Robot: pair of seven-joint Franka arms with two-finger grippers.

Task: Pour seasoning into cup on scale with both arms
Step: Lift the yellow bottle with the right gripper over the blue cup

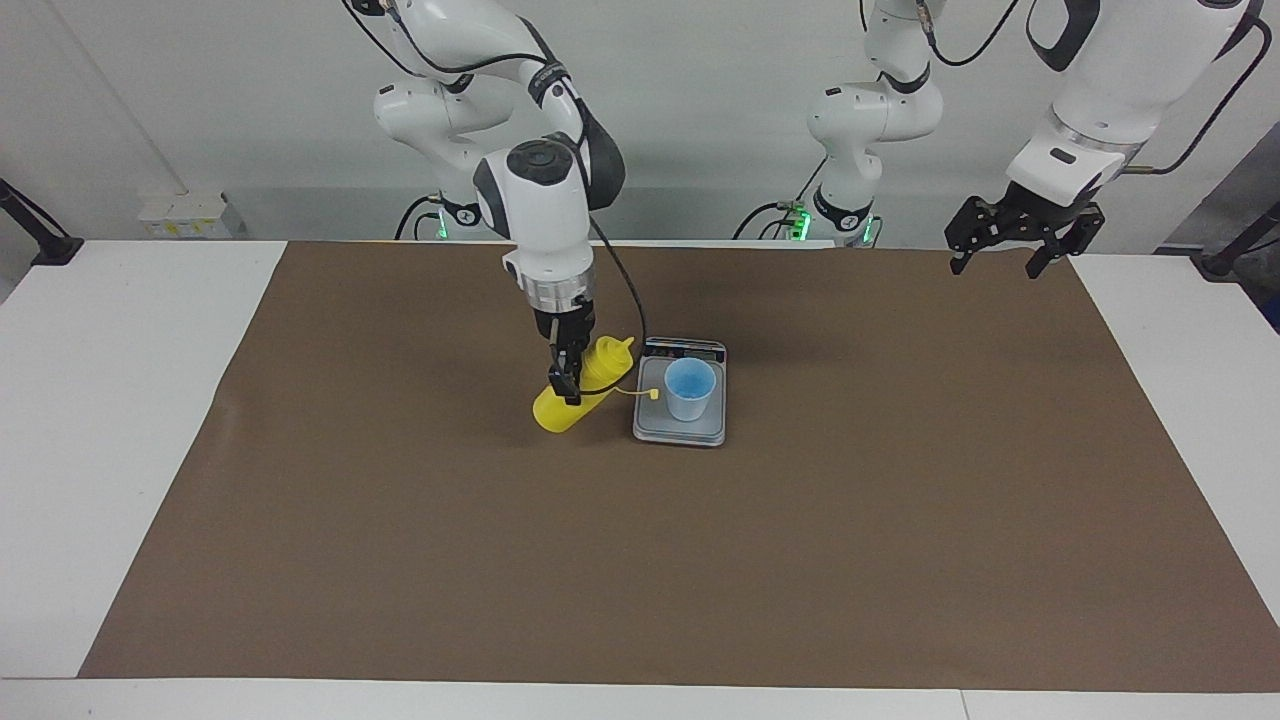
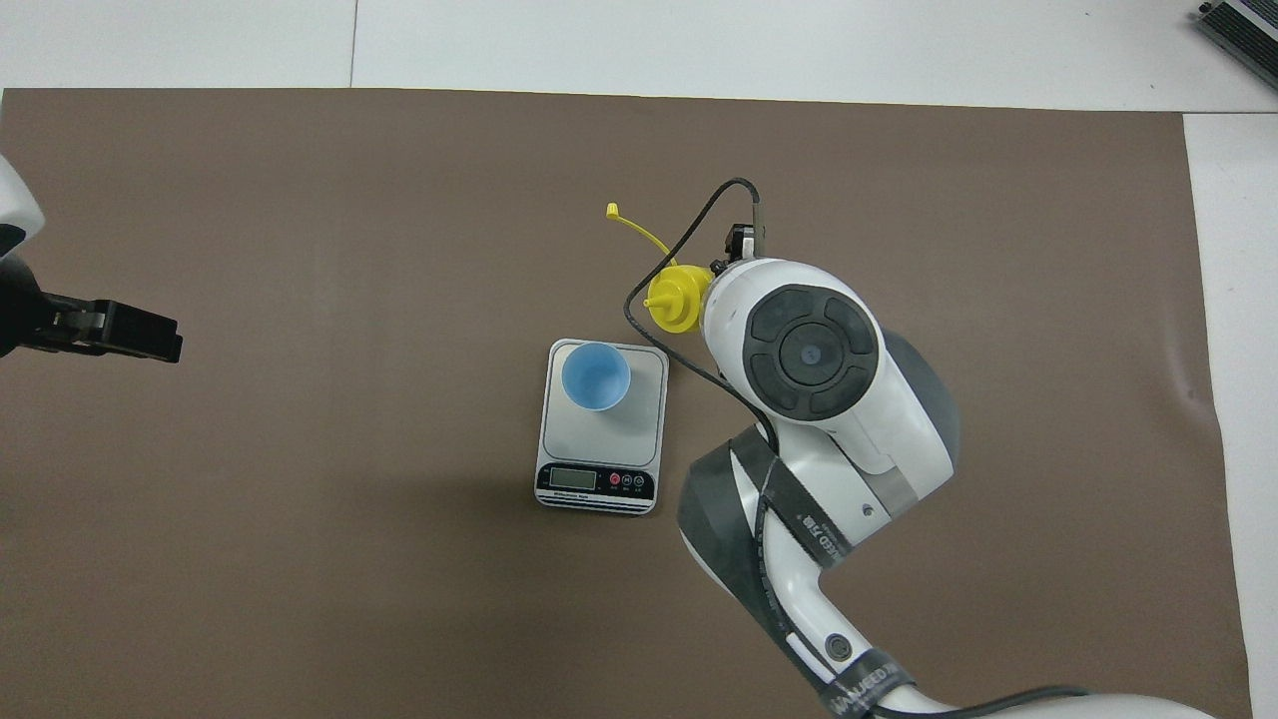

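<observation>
Yellow plastic marks the seasoning (image 1: 582, 391), which is held tilted above the brown mat (image 1: 700, 560) just beside the scale (image 1: 680, 425), its nozzle leaned toward the cup (image 1: 690, 388) and its small cap (image 1: 654, 394) stuck out on its tether over the bare mat. The bottle is clamped at mid-body by the right gripper (image 1: 570, 372), reached down from above. The light blue cup is stood upright on the grey scale, near the middle of the bench (image 1: 120, 400). The left gripper (image 1: 1008, 250) is held waiting, with fingers apart, over the mat's left side at the left arm's end.
</observation>
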